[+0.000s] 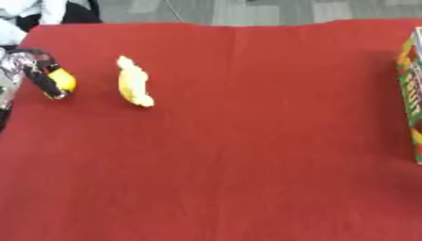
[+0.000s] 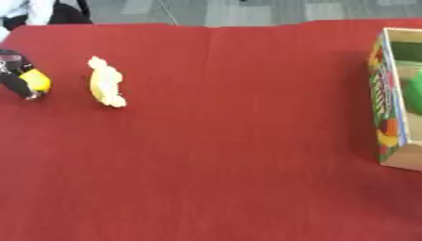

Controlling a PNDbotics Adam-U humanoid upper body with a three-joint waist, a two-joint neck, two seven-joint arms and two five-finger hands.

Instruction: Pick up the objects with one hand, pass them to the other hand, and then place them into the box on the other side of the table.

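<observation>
While at nine o'clock, left hand [image 1: 37, 70]: curled round a small yellow piece [image 1: 62, 80], fingertips down near the cloth; seemingly a pick-up grasp, though contact with the cloth cannot be told.
Yellow piece: pinched between dark fingers at the far left edge; held low, probably just being lifted or about to be.
Pale fruit [image 1: 133, 83]: lying free on the cloth at ten o'clock, just right of the left hand, not touching it; long axis running roughly twelve to six; likely waiting its turn.
Box [image 2: 394, 101]: at three o'clock, on the far right edge, open side up, printed wall facing the middle; placed opposite the objects so that a hand-over is needed.
Green thing [image 2: 415, 96]: inside the box, partly cut by the picture's edge; identity unclear.
Cloth [image 1: 247, 155]: red, covering the table; wide bare stretch between fruit and box, presumably the hand-over zone.
Right hand: out of view in both pictures.
Step, as judged: first grasp at the left side; pass and placing not yet done.
</observation>
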